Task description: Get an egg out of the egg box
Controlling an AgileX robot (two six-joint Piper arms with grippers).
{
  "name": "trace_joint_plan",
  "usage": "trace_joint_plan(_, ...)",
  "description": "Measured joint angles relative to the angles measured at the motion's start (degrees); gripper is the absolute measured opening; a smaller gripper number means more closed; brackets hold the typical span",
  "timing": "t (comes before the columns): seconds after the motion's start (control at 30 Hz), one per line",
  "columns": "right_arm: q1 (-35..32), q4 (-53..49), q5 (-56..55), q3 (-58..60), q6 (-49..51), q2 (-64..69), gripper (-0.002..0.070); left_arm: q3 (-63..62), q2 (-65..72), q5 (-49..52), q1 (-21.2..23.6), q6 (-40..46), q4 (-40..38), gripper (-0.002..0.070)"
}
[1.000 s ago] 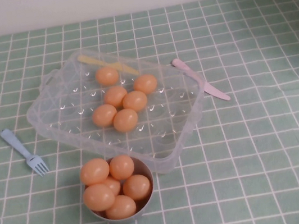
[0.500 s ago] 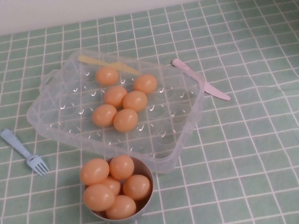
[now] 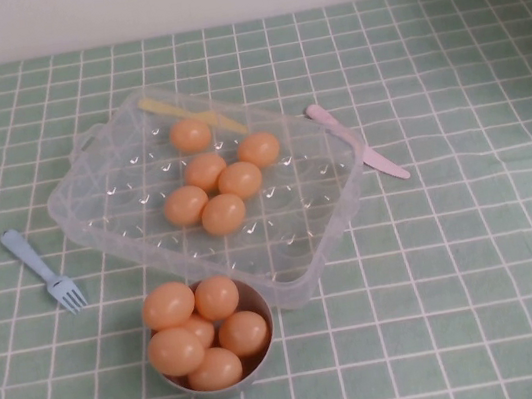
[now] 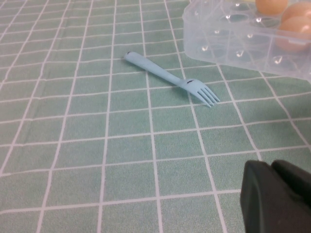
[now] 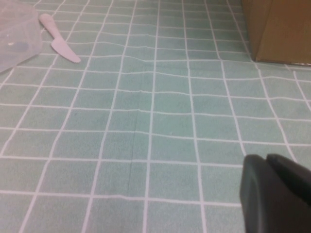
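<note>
The clear plastic egg box (image 3: 124, 197) lies on the green checked cloth at mid-table. Several orange-tan eggs sit in its wells, the nearest being one egg (image 3: 224, 213) toward the front. Neither gripper shows in the high view. In the left wrist view, my left gripper (image 4: 270, 167) is shut and empty, low over the cloth, with the box's corner (image 4: 228, 39) and three eggs (image 4: 294, 31) ahead. In the right wrist view, my right gripper (image 5: 266, 160) is shut and empty, far to the right of the box (image 5: 14, 34).
A grey bowl (image 3: 260, 307) holding several eggs stands against the box's front edge. A blue fork (image 3: 44, 270) lies left of the box, a pink knife (image 3: 359, 144) to its right, a yellow knife (image 3: 187, 114) inside it. A cardboard box (image 5: 279, 29) stands far right.
</note>
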Motion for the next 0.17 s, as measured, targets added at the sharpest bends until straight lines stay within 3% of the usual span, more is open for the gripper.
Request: trace_joint_plan(0.17,0.0,0.0,0.0,0.0,0.0,0.0,-0.0017,0.0,0.0,0.0,0.0,0.0,0.0,-0.0003)
